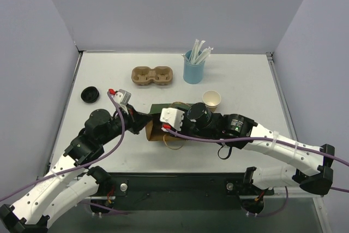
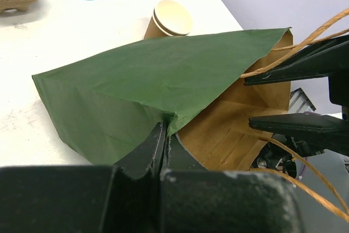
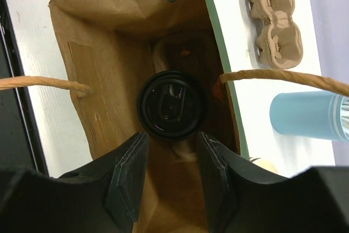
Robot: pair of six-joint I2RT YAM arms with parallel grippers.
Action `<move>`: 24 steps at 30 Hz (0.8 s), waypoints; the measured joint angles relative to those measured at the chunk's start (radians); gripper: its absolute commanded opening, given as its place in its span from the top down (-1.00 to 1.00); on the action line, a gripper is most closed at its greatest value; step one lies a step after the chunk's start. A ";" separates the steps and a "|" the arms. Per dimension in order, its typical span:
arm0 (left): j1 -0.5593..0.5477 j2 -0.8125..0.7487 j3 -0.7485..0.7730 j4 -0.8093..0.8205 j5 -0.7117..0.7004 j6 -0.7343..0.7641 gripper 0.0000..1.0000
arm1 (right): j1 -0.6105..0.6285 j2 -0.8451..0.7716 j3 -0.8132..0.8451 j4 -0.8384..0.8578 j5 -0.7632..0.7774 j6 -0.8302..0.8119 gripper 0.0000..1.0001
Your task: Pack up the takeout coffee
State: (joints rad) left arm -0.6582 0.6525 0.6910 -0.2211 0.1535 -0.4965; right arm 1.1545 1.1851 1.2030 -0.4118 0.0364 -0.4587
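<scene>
A stack of small tan paper cups (image 1: pixel 211 99) with white rims stands on the table just right of the bag, apart from both grippers. It also shows behind the bag in the left wrist view (image 2: pixel 172 17). A paper bag (image 1: pixel 163 107), green outside and brown inside, stands with its mouth open upward. My left gripper (image 2: pixel 164 135) is shut on the bag's edge. My right gripper (image 3: pixel 172 137) is open at the bag's mouth. The takeout coffee, a black-lidded cup (image 3: pixel 170 105), sits inside the bag just beyond its fingertips.
A brown two-hole pulp carrier (image 1: pixel 152 76) and a light-blue cup of white straws (image 1: pixel 193 69) stand at the back. A loose black lid (image 1: pixel 89 95) lies at the left. The bag's twine handles (image 3: pixel 272 77) cross in front of the right gripper.
</scene>
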 measured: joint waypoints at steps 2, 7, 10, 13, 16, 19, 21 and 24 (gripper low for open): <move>0.000 -0.002 0.000 0.002 0.002 0.003 1.00 | 0.000 0.000 0.000 -0.004 -0.006 -0.017 0.16; 0.000 -0.019 -0.023 0.027 0.013 0.005 1.00 | -0.002 0.000 -0.006 -0.010 -0.035 -0.064 -0.11; 0.000 -0.027 -0.041 0.045 0.024 0.005 1.00 | -0.002 0.007 -0.016 -0.016 -0.045 -0.097 -0.20; 0.000 -0.027 -0.046 0.053 0.037 0.005 1.00 | -0.002 0.035 -0.016 -0.018 -0.049 -0.126 -0.22; 0.000 -0.027 -0.046 0.062 0.043 0.005 1.00 | -0.002 0.071 -0.016 -0.019 -0.052 -0.151 -0.22; 0.000 -0.027 -0.046 0.067 0.047 0.006 1.00 | -0.002 0.095 -0.016 -0.020 -0.056 -0.173 -0.23; 0.000 -0.027 -0.046 0.068 0.053 0.006 1.00 | -0.002 0.104 -0.018 -0.019 -0.060 -0.190 -0.28; 0.000 -0.028 -0.046 0.068 0.058 0.005 1.00 | -0.002 0.106 -0.032 -0.015 -0.060 -0.206 -0.33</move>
State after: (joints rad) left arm -0.6582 0.6243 0.6453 -0.1528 0.2111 -0.4919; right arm 1.1526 1.2915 1.1709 -0.4271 -0.0235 -0.6647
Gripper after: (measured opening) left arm 0.022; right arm 0.646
